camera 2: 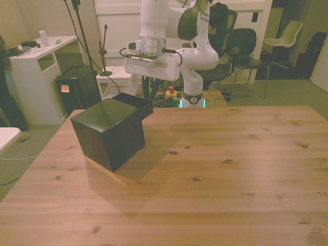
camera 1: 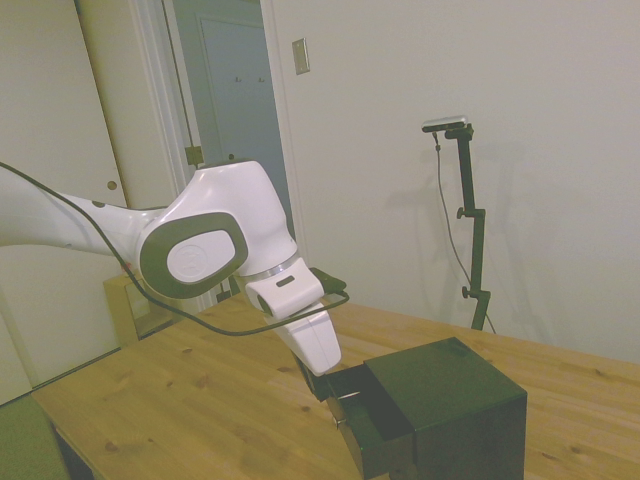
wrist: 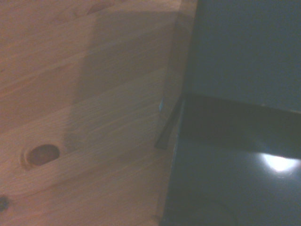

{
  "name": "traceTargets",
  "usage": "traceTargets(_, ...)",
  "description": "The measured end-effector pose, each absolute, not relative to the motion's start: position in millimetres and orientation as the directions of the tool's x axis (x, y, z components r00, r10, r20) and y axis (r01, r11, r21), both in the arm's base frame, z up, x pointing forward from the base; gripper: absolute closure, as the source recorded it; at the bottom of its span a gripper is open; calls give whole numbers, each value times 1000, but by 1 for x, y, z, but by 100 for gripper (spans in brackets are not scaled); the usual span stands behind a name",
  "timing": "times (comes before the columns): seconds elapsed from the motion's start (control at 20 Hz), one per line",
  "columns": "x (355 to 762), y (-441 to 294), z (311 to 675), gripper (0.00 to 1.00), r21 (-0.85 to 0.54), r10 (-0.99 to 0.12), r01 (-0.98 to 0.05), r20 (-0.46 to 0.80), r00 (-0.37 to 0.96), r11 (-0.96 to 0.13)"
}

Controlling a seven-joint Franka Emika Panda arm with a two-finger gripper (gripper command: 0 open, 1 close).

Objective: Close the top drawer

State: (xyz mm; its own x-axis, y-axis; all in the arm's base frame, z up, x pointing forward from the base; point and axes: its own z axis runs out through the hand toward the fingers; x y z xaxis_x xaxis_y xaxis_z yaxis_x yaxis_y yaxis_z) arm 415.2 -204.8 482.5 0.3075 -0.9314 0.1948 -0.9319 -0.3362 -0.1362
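In the side view the white arm (camera 1: 215, 250) is reaching in from the left and bending down over the wooden table (camera 1: 190, 400), its wrist pointing toward the cabinet's front. The gripper (camera 1: 322, 385) is sitting low at the end of that wrist, right against the front of the top drawer (camera 1: 345, 383), but its dark fingers are merging with the dark drawer front, so I cannot tell whether they are spread or pressed together, or whether they are gripping anything. The top drawer is standing pulled partway out of the small dark cabinet (camera 1: 450, 400), sticking toward the arm from just under the cabinet's top face. Farther right the cabinet's flat top and plain side are facing the camera, and bare table is running on to the picture's edge. In the front view the cabinet (camera 2: 110, 133) is sitting on the front view's left part of the table (camera 2: 230, 174), turned at an angle, with the top drawer (camera 2: 134, 101) poking out of its far side toward the robot, directly under the gripper body (camera 2: 152, 66); the fingers are hanging hidden behind the drawer there too. In the wrist view a dark cabinet surface (wrist: 235, 117) is filling one side, close and blurred, with wood grain and a knot beside it.
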Motion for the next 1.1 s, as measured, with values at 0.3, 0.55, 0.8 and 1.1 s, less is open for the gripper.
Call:
traceTargets(0.3, 423, -229, 489, 100, -144, -937, -938, 202, 285, -316)
traceTargets(0.55, 434, -247, 494, 100, -144, -937, -939, 213, 279, -312)
traceTargets(0.8, 442, -258, 492, 100, -134, -934, -939, 216, 283, -316)
traceTargets(1.1, 451, -264, 494, 100, -122, -929, -938, 230, 290, -323)
